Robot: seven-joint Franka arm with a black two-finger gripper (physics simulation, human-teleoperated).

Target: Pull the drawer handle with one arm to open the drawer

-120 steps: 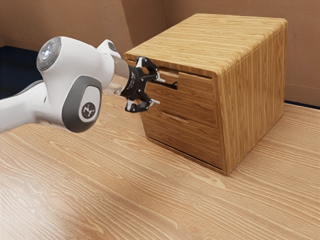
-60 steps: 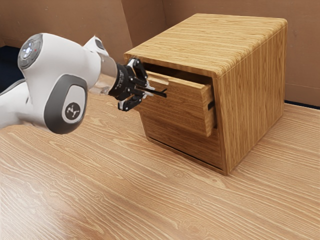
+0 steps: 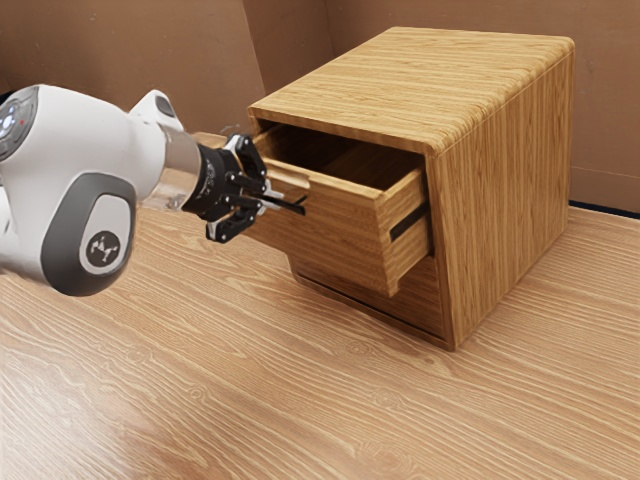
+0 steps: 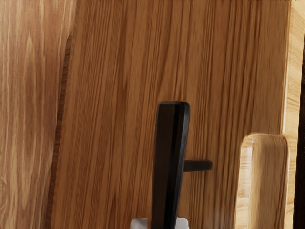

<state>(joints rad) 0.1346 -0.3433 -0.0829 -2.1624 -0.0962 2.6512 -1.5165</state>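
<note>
The hand (image 3: 268,196), grip unclear, sits against the handle (image 4: 263,181) of the pulled-out drawer (image 3: 345,228).

A light wooden tabletop (image 3: 300,400) with wavy grain spreads across the foreground. Plain brown walls (image 3: 150,50) stand behind it and meet at a corner. At the exterior view's right, dark blue floor (image 3: 30,140) shows below the wall. The light is soft and even.
</note>
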